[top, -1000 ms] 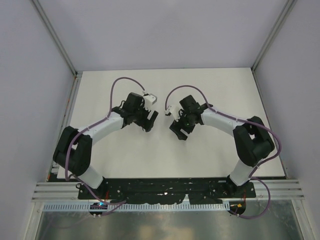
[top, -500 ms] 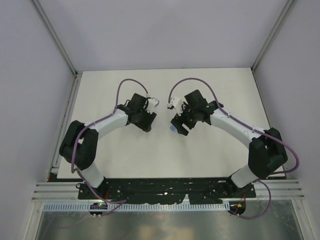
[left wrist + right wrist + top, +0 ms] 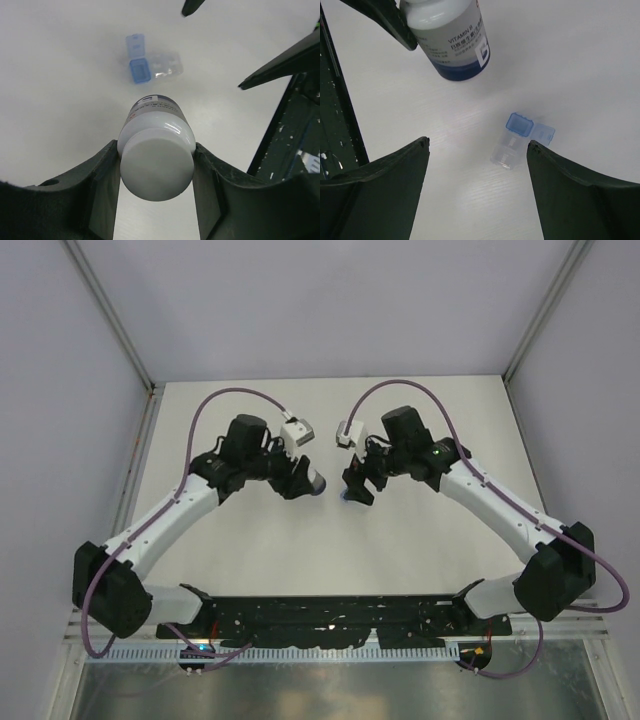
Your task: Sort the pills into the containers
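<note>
Two containers: left fingers point(image 3: 100, 190) are pinching the white-capped bottle point(image 3: 156, 150) just below its cap, holding it tilted above the desk point(image 3: 580, 60). Right fingers point(image 3: 385, 185) are hanging spread, gripping nothing, over the clear vial point(image 3: 512, 145), which is lying on the desk with its blue cap flipped open.

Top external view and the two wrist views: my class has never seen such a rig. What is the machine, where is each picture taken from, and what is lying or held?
These are two robot arms at a table's near edge, each ending in a two-finger gripper. The wide picture looks down from above; the other two come from cameras on the wrists. The left gripper is shut on a bottle with a white cap, held off the table. The right gripper is open, above a clear vial with a blue cap lying on the table.
</note>
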`<move>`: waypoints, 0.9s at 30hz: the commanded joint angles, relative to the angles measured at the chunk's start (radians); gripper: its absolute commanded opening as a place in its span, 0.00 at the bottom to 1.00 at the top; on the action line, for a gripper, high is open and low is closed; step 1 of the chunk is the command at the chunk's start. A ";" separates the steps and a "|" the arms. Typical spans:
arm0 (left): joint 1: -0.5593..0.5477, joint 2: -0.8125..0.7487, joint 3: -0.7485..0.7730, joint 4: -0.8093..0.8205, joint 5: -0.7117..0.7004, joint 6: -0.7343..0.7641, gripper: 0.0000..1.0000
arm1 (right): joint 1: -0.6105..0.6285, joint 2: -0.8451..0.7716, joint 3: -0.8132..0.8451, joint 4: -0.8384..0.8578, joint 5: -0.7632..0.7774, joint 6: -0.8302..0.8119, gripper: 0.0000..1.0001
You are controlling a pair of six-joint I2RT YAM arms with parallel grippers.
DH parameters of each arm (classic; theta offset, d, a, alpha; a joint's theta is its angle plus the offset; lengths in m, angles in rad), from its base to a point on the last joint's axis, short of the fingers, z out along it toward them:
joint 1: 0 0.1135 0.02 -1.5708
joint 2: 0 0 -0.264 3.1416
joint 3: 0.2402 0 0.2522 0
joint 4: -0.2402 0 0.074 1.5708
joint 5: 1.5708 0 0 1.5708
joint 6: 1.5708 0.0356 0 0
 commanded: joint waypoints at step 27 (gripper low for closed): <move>-0.005 -0.144 -0.045 0.396 0.425 -0.392 0.01 | 0.064 -0.099 0.087 0.116 -0.196 0.059 0.35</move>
